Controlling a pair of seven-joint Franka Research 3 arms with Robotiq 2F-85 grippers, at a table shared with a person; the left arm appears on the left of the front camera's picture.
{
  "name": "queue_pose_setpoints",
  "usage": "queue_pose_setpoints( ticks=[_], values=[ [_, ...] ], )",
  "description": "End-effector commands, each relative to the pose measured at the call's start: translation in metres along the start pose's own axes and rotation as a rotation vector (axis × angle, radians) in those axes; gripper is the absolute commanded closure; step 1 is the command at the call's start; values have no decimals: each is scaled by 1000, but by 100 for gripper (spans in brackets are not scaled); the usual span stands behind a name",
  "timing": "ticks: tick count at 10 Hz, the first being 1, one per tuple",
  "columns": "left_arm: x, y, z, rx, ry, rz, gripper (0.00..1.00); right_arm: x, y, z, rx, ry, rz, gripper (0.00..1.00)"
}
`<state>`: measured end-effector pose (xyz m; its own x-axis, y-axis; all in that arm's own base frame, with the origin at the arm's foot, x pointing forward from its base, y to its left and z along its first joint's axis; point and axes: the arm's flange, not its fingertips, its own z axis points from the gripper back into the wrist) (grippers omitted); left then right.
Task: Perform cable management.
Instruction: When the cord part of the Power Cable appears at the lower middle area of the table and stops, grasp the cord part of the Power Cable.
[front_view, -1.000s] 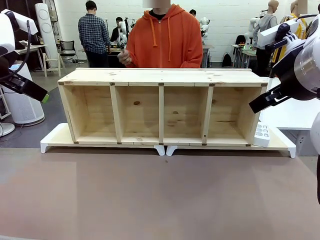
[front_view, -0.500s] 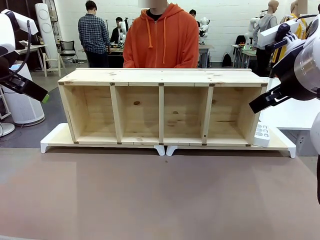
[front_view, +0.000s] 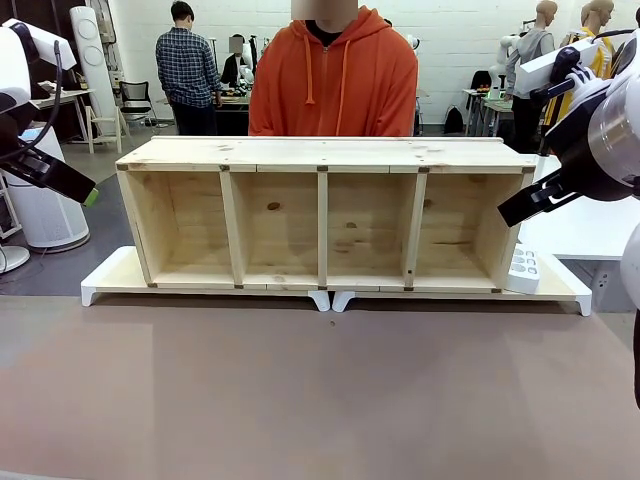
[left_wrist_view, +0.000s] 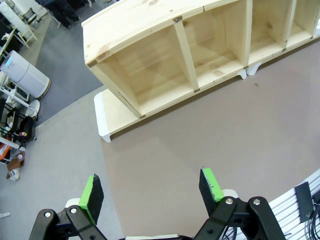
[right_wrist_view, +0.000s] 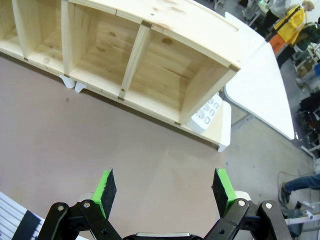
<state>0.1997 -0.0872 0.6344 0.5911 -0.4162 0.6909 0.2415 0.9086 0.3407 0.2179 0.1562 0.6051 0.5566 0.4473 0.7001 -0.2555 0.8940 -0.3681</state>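
On the far half of the table (front_view: 320, 400), in the front view, a four-bay wooden shelf (front_view: 325, 155) is set on low white risers (front_view: 105, 275). Of the cable, the white power strip (front_view: 522, 270) is seen propped against the shelf's right end wall. The black cord cannot be made out. The left gripper (front_view: 82, 192) is held off the table's left edge. The right gripper (front_view: 515, 211) hangs above the strip, apart from it.

In the left wrist view, the jaws are spread wide with nothing between the green pads (left_wrist_view: 91, 189), over bare table.

In the right wrist view, the jaws are likewise fully apart and empty, and the strip lies ahead beside the last bay.

The step in hand is judged to be the approach to the strip, for which the right arm is better placed. Access should be made from the strip's free outer side, since the end wall blocks one finger. The cord's run should be found before closure, and any pull kept slow to avoid snagging on the riser.
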Motion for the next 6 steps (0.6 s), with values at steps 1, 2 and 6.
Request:
queue_pose_setpoints(
  ticks=[1, 2, 6],
  values=[
    [1, -1, -1, -2, -4, 5, 0, 2, 1, -3, 5, -10, 8, 0],
    [1, -1, -1, -2, -4, 5, 0, 2, 1, -3, 5, -10, 8, 0],
    [1, -1, -1, -2, -4, 5, 0, 2, 1, -3, 5, -10, 8, 0]
  ],
)
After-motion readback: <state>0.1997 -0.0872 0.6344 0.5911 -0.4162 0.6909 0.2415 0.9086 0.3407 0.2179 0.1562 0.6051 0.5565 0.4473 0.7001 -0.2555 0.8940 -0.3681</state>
